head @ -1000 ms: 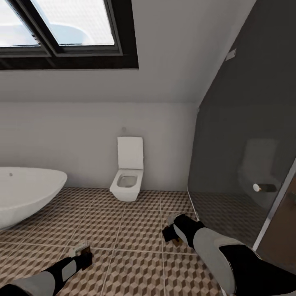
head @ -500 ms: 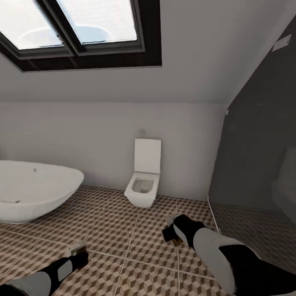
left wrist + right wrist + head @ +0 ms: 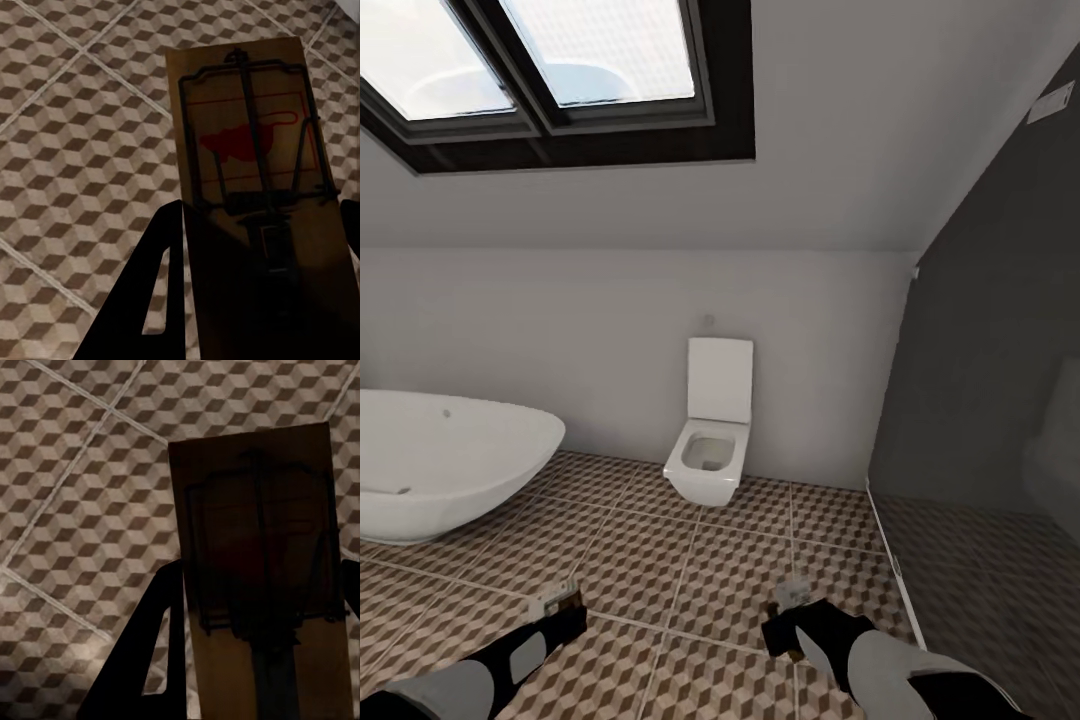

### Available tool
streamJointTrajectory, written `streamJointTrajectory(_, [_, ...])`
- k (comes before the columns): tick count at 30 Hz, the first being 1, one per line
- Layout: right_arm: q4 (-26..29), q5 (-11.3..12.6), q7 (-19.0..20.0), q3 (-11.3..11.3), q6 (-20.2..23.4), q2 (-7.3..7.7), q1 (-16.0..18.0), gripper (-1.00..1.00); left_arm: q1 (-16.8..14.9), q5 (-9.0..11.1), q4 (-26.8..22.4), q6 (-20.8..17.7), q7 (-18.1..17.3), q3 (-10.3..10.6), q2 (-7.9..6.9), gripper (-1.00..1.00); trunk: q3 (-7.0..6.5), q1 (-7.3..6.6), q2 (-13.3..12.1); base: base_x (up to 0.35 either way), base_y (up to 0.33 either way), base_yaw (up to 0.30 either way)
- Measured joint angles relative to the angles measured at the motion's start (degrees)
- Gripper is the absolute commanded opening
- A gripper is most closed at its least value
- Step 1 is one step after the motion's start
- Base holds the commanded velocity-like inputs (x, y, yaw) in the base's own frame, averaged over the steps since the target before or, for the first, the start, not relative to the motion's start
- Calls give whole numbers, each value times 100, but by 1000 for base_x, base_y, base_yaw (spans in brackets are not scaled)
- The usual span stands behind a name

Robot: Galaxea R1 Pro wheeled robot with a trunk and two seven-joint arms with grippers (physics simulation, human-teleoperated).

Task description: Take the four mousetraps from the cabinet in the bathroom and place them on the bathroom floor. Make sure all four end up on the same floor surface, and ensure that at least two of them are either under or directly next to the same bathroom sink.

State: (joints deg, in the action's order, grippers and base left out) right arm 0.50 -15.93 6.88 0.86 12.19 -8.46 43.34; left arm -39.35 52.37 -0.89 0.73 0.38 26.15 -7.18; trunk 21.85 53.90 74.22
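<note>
A mousetrap sits clamped in the left gripper, its tan board sticking out past the dark fingers with the wire frame and red mark facing the wrist camera. A second mousetrap is held the same way in the right gripper, though this one lies in shadow and its red mark is hard to make out. Both sets of jaws are closed on the boards at the fingertips — only a thin gap shows beside the left finger of each.

Under both traps is the bathroom floor, cube-patterned tiles with pale grout lines. In the head view the two grippers hang low over the near tiles, the left one toward the near left corner of the floor, the right one nearer the middle, well apart from each other.

Farther out, a white toilet stands against the back wall, a white bathtub fills the left side, and a dark glass shower wall runs down the right — above them, a skylight in the sloped ceiling.
</note>
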Motion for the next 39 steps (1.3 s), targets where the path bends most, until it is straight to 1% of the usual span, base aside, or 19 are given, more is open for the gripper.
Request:
streamJointTrajectory(5, [-161,-15,-10,3,-32,9,-58,-100,0,-26,19,194,-36,-1,4,-100,0,0,0,0,0,0])
streamJointTrajectory(11, [-175,-14,-143,3,-26,9,-60,-100,0,-17,14,186,-42,-1,-8,-100,0,0,0,0,0,0])
streamJointTrajectory(19, [-177,-46,-178,3,26,-6,-61,-100,0,-12,18,166,-31,0,-11,-100,0,-1,0,35,0,0])
streamJointTrajectory(25, [-184,-64,-167,3,24,-15,-61,-100,0,-20,13,119,-46,0,-24,-100,0,-3,0,262,28,0])
streamJointTrajectory(39, [-185,-67,-159,3,15,1,-61,-100,0,4,18,110,-51,0,-41,-100,0,-3,0,317,94,0])
